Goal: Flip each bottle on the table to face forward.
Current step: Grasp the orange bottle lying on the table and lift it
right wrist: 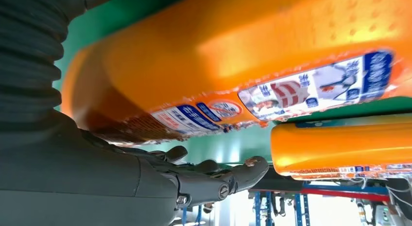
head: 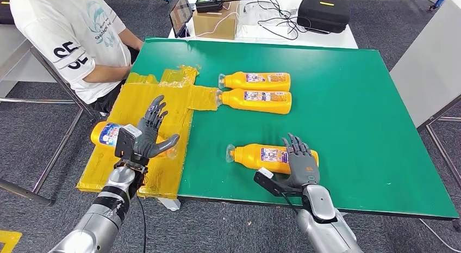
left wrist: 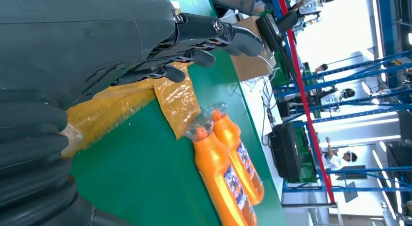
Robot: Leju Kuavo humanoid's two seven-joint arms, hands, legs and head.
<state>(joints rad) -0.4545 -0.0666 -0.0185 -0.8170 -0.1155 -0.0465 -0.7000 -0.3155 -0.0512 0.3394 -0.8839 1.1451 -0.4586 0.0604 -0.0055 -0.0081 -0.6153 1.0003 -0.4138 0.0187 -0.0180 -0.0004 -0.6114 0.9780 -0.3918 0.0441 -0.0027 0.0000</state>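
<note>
Green matte table [head: 353, 100], grey carpet around; crinkled yellow plastic sheet [head: 136, 128] taped over its left edge. Left hand [head: 152, 130] raised over the sheet at lower left, fingers spread, holding nothing, just before a bottle [head: 106, 133] lying there. Right hand [head: 300, 160], lower centre, fingers extended, empty, lies against a glossy orange bottle [head: 263, 156] with printed label. Two more bottles [head: 255, 90] lie touching, upper centre. A seated person [head: 76, 35] at upper left.

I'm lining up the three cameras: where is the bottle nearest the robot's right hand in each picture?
Head view: near bottle lies low centre, beside the right hand.
Left wrist view: not in it.
Right wrist view: near bottle fills the upper part, close to the hand.
Shared landmark: the green table.
</note>
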